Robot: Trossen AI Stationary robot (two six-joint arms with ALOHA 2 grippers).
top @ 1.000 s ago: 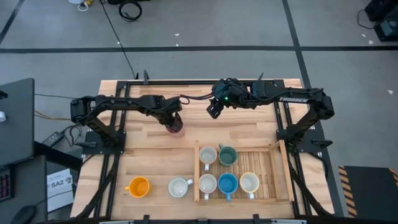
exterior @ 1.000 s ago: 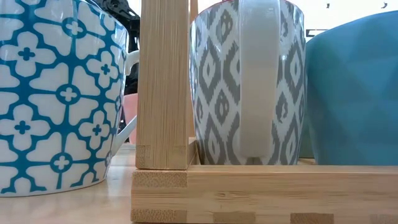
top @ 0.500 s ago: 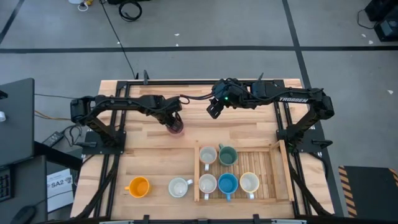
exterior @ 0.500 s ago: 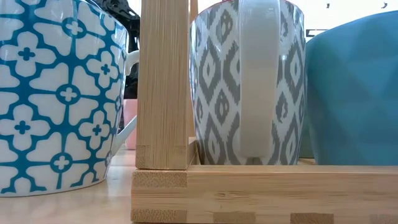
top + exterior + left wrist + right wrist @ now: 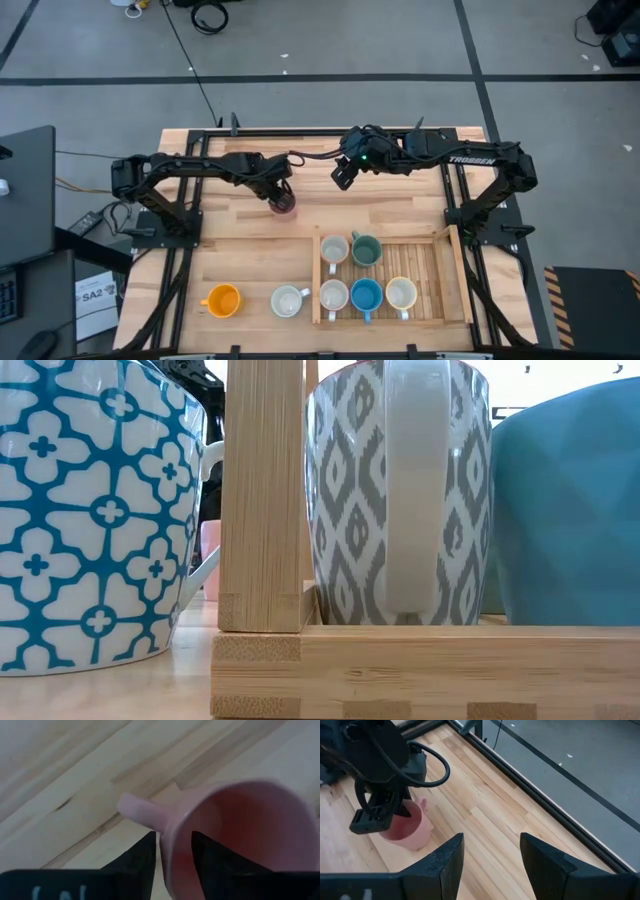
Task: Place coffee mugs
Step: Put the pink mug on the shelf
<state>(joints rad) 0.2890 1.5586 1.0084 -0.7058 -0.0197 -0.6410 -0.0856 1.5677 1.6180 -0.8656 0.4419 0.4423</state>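
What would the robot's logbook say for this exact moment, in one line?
left claw: straddling pink mug rim, on table | right claw: open, empty, hovering nearby | tray: five mugs

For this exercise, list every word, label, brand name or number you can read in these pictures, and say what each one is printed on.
"TROSSEN": on the right arm, readable in the high view.
"SA2": on a paper sheet beside the table's left edge; its smaller print is too small to read.
The mugs carry patterns only, no lettering.
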